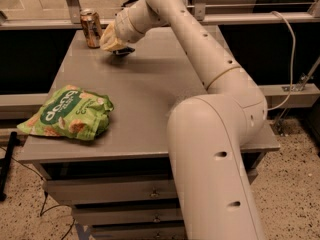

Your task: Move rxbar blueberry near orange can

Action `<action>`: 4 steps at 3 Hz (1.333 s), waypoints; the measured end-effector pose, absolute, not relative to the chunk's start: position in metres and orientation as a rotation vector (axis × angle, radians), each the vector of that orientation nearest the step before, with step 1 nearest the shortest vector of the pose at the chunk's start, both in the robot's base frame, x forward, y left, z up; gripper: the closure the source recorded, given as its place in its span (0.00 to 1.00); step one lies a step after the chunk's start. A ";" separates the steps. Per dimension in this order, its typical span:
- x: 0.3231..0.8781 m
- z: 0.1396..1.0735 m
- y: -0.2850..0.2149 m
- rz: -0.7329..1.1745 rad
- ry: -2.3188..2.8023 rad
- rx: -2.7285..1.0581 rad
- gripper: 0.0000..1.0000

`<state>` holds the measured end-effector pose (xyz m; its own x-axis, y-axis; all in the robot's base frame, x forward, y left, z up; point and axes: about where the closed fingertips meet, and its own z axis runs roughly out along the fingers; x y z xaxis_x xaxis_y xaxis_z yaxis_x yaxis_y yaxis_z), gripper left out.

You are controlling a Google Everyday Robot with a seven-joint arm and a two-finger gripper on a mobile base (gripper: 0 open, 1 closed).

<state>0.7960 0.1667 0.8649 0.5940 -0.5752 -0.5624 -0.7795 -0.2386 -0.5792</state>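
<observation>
The orange can [91,28] stands upright at the far left corner of the grey table [150,99]. My gripper [119,45] is just to the right of the can, low over the table top, a small gap away from it. It is shut on the rxbar blueberry [125,50], a small dark flat bar whose end sticks out under the gripper, at or just above the table surface. Most of the bar is hidden by the gripper.
A large green chip bag [67,113] lies near the table's front left edge. My arm [200,49] reaches over the right part of the table. A metal rail [240,19] runs behind the table, and drawers [115,189] sit below its front.
</observation>
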 end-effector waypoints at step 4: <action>0.811 0.854 0.182 0.220 0.951 -2.075 0.84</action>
<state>0.8110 0.1825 0.8542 0.6988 -0.5515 -0.4555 -0.6955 -0.3751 -0.6129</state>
